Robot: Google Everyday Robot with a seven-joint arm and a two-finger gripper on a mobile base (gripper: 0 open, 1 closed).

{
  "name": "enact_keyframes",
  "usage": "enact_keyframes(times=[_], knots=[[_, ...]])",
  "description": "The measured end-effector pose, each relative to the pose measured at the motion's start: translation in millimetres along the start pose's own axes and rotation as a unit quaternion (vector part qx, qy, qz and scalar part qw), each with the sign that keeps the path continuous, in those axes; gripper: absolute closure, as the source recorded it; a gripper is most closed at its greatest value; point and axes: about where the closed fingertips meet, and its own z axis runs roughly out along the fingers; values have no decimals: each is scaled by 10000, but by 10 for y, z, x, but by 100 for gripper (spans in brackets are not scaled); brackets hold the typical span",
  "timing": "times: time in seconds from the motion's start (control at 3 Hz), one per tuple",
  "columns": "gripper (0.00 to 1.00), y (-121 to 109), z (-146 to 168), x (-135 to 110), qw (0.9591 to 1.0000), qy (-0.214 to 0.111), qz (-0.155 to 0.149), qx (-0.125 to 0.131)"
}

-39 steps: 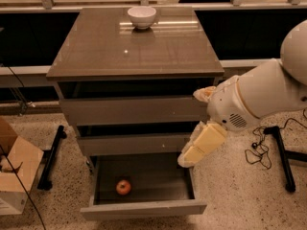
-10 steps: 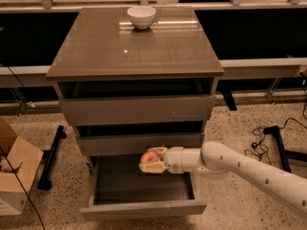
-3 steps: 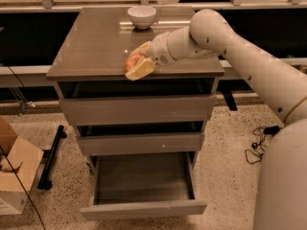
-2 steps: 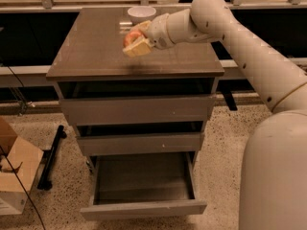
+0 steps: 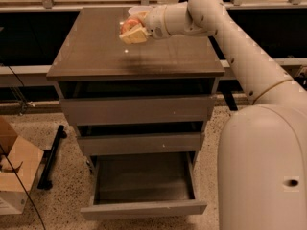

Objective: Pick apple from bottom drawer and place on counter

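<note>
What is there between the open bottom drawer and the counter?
In the camera view, the top drawer and the middle drawer sit between the bottom drawer and the counter. The hand, above the counter's rear, grips the apple.

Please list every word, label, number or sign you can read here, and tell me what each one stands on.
No readable text anywhere in this view.
The counter, the bottom drawer and the arm are plain and unmarked.
The cardboard box at the left shows no print that can be made out.
The hand, over the back of the counter and closed on the apple, shows no label.
</note>
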Motion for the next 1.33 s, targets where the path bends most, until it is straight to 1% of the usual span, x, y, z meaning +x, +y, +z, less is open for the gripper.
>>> enact_keyframes(times=[0.33, 0.67, 1.0, 1.33], knots=[[100, -109, 146, 218, 9990, 34, 444, -33], [100, -162, 222, 404, 9967, 201, 780, -86], [100, -172, 236, 594, 9930, 479, 1061, -172], [84, -140, 227, 764, 9880, 773, 1307, -292]])
